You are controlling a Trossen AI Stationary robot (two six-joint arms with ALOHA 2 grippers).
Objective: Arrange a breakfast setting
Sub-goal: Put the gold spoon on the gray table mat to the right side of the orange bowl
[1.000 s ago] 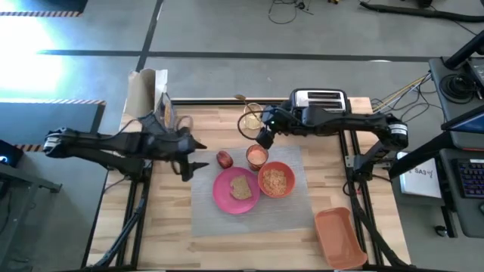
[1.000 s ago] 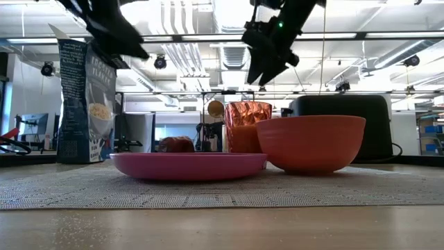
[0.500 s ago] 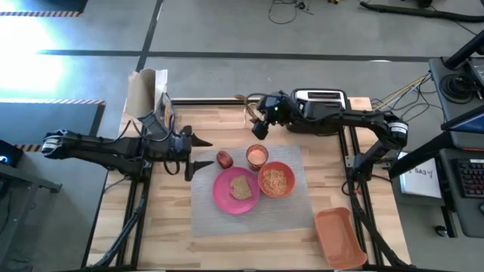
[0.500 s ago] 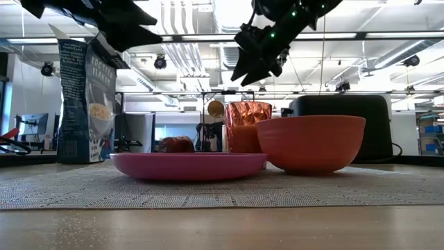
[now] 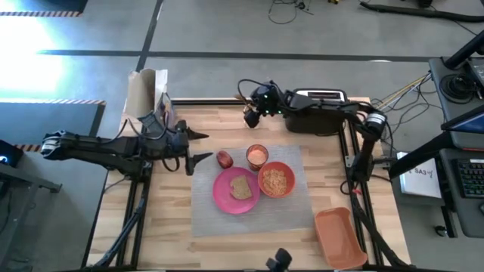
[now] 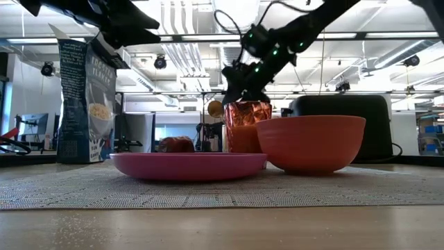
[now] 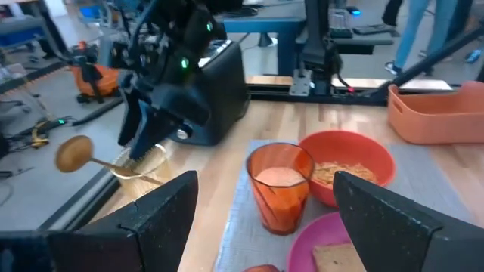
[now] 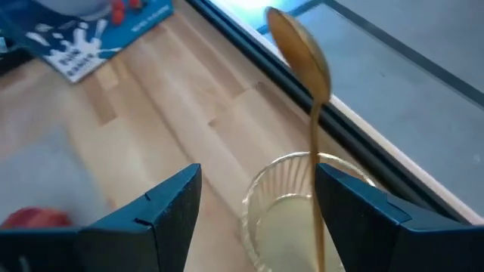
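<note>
Swinging away from above the small orange cup [image 5: 257, 156], the right gripper [image 5: 250, 119] now hangs over a clear ribbed glass [image 8: 302, 211] at the worktop's [image 5: 174, 227] twelve o'clock edge, just left of the black-and-silver toaster [image 5: 321, 106]. Its jaws stand well apart and hold nothing. A thin wooden spoon [image 8: 306, 91] leans in that glass, bowl end up, its handle running down between the two dark fingers.

Across the worktop the left gripper [image 5: 198, 146] has risen a little and hovers beside a cereal bag [image 6: 84, 97]. Its jaws are also spread wide and empty.

At the centre, the grey placemat [image 5: 227, 219] carries the pink plate [image 5: 225, 193] with a toast slice [image 5: 240, 187] on it. The orange bowl [image 5: 277, 180] sits touching the plate at its three o'clock. The cup stands at twelve o'clock of the plate and the red apple [image 5: 224, 159] at eleven. An orange tray [image 5: 340, 238] lies at the five o'clock corner.

The spoon looks to be the last piece wanted on the mat, and the risk lies in lifting it. A grip taken off-centre on so thin a handle could let it twist or slip free. The glass seems light and sits close to the worktop edge, so a finger nudging its rim, or the spoon dragged out at a slant, might tip it or push it off. The toaster close by leaves little room to swing.
</note>
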